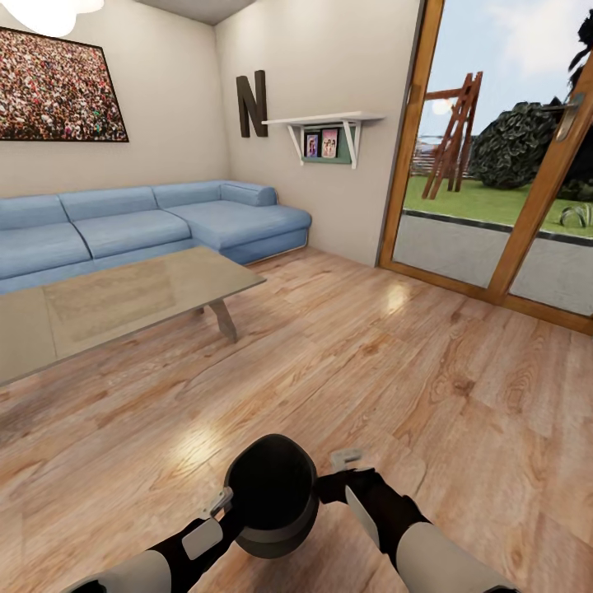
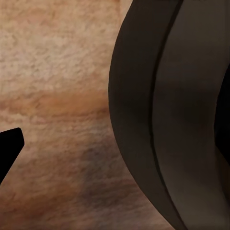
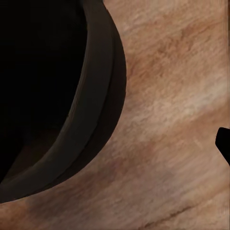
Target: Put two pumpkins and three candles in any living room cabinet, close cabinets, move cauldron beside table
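The black round cauldron point(image 1: 272, 494) hangs low in front of me over the wooden floor, its mouth tipped toward the camera. My left gripper point(image 1: 224, 501) grips its rim on one side and my right gripper point(image 1: 342, 473) grips the opposite side. In the left wrist view the cauldron's thick rim point(image 2: 163, 120) looms close beside one dark fingertip point(image 2: 9, 143). The right wrist view looks into the cauldron's dark inside point(image 3: 48, 96), with a fingertip point(image 3: 224, 143) at the edge. The glass-topped table point(image 1: 123, 301) stands ahead to the left. Pumpkins, candles and the cabinet are out of view.
A blue corner sofa point(image 1: 165, 218) runs along the far wall behind the table. A wall shelf point(image 1: 325, 132) hangs ahead, and a wood-framed glass door point(image 1: 494, 206) to the garden stands at the right. Open wooden floor point(image 1: 395, 371) lies between me and the door.
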{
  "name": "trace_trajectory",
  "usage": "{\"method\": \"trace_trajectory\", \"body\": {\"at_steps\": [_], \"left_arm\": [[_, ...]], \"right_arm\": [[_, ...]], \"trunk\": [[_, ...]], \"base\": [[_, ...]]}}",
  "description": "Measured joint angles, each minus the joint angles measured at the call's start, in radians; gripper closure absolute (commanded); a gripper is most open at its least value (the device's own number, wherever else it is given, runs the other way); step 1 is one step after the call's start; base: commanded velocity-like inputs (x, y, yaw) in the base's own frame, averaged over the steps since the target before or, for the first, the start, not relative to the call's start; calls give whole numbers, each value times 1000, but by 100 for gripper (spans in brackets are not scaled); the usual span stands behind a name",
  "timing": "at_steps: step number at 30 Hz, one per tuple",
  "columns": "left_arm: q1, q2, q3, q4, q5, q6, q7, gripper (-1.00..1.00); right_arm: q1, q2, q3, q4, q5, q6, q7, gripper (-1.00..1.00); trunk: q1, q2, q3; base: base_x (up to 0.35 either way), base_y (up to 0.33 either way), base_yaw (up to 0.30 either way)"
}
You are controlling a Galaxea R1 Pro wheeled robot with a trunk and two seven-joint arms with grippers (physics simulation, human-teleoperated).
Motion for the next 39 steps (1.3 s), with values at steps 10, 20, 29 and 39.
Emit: {"method": "trace_trajectory", "body": {"at_steps": [10, 20, 29, 39], "left_arm": [[0, 0, 0, 0, -1, 0, 3, -100], [0, -1, 1, -2, 0, 0, 1, -100], [0, -2, 1, -4, 3, -1, -4, -100], [0, -4, 1, -4, 2, -1, -4, -100]], "right_arm": [[-86, 0, -41, 148, -1, -16, 3, -100], [-95, 4, -39, 162, 3, -93, 3, -100], [-96, 4, -41, 153, 0, -92, 1, -100], [-96, 4, -42, 142, 0, -90, 4, -100]], "trunk": [[0, 0, 0], [0, 0, 0], [0, 0, 0], [0, 0, 0]], "base": [[0, 0, 0], [0, 0, 154], [0, 0, 283], [0, 0, 43]]}}
